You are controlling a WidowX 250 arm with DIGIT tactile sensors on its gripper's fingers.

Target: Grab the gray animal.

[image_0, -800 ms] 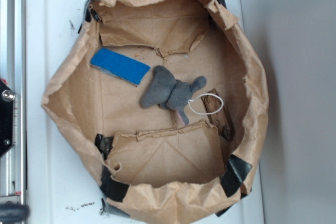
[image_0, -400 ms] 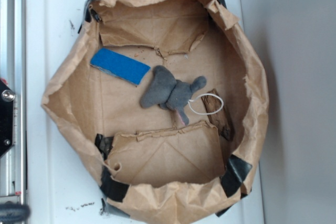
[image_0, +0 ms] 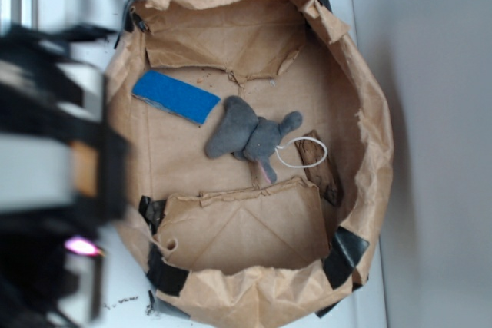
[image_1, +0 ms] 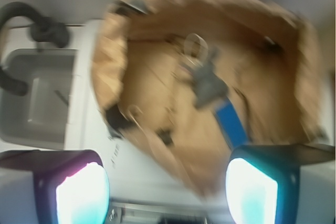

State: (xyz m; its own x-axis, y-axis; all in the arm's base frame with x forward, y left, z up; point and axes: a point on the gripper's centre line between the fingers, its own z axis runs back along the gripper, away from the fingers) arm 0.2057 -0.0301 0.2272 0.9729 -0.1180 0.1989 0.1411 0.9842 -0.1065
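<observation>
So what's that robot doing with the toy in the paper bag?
The robot arm is a blur at the left edge of the exterior view, beside the open paper bag and not yet inside it. The gray animal lies untouched on the bag's floor, next to a blue pad. In the wrist view the gripper has its fingers spread apart and is holding nothing.

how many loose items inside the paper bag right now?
2. The gray plush elephant lies mid-floor, its white string loop trailing right. The blue pad lies upper left of it, just apart. Folded flaps could hide more.
</observation>
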